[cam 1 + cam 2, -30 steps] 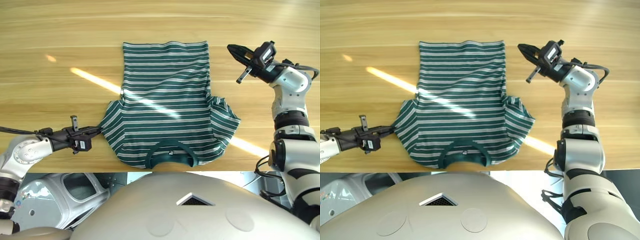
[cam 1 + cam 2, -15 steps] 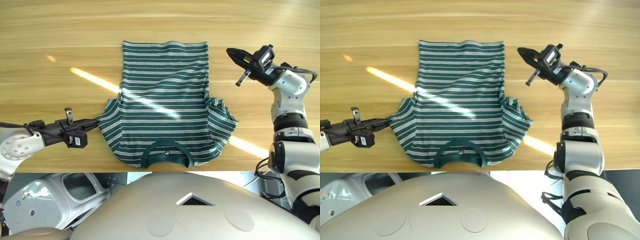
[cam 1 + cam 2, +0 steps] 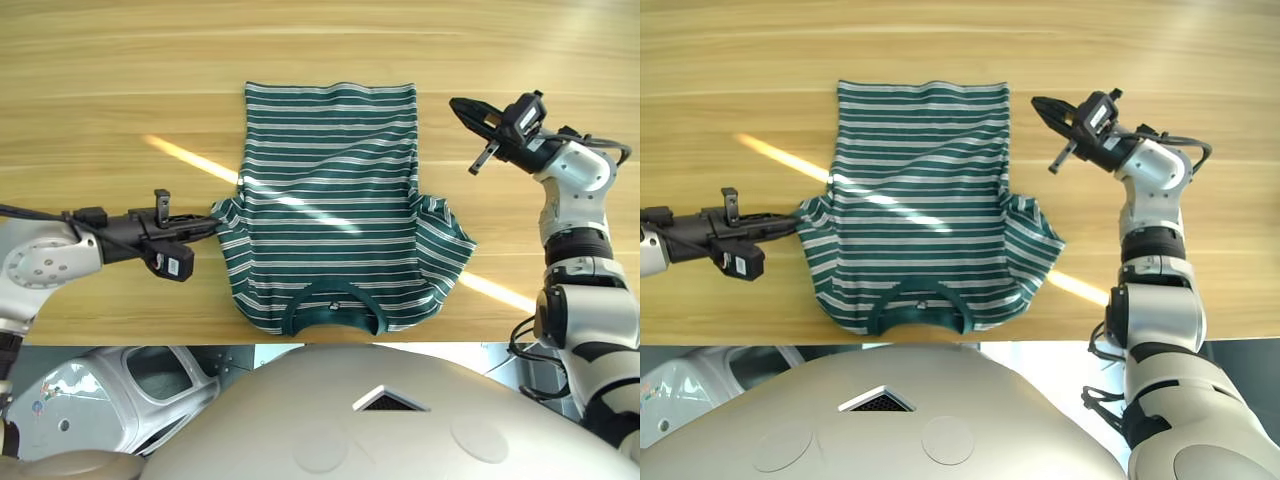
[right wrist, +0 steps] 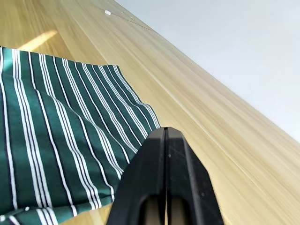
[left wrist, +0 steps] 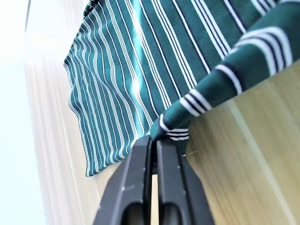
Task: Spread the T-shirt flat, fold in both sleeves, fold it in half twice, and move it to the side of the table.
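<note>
A green T-shirt [image 3: 330, 200] with thin white stripes lies on the wooden table, collar [image 3: 335, 305] toward me and hem at the far side. My left gripper [image 3: 212, 220] is shut on the tip of the shirt's left sleeve [image 5: 173, 129], which is drawn in against the body. The right sleeve [image 3: 445, 235] lies spread out to the side. My right gripper [image 3: 458, 104] is shut with nothing in it and hovers above the table just off the shirt's far right corner [image 4: 140, 112].
The wooden table [image 3: 120, 90] has bare room left, right and beyond the shirt. Its near edge [image 3: 120, 343] runs just below the collar.
My left gripper first drew the left sleeve outward to the left, then carried it back in toward the shirt's body. The right gripper drifted slightly left.
</note>
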